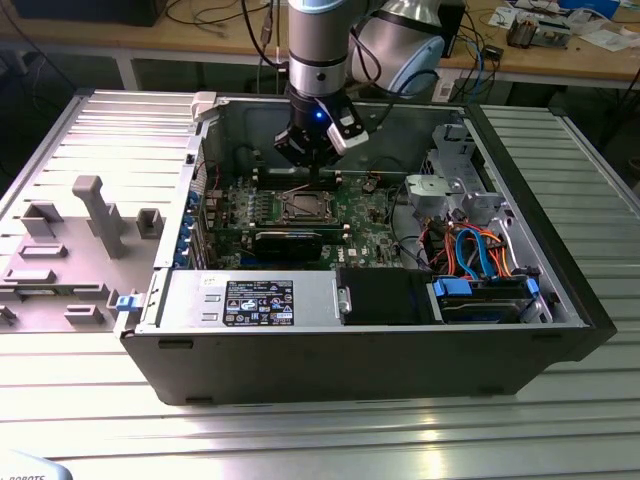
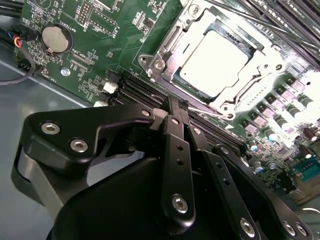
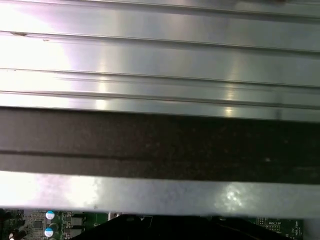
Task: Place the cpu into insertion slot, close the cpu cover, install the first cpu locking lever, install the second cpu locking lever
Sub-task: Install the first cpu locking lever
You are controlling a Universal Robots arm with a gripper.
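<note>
The cpu (image 2: 214,61) sits in the insertion slot (image 2: 260,60) on the green motherboard (image 2: 100,45), with the cpu cover (image 2: 165,62) closed flat around it. The end effector (image 2: 178,106) hovers just beside the socket's edge, its fingers drawn together on nothing. In the exterior view the end effector (image 1: 315,160) hangs over the socket inside the open computer case (image 1: 350,360), which lies on a ribbed metal worktop (image 1: 300,430). Wooden benches (image 1: 560,60) with cables stand behind. The socket's locking levers are hard to make out.
</note>
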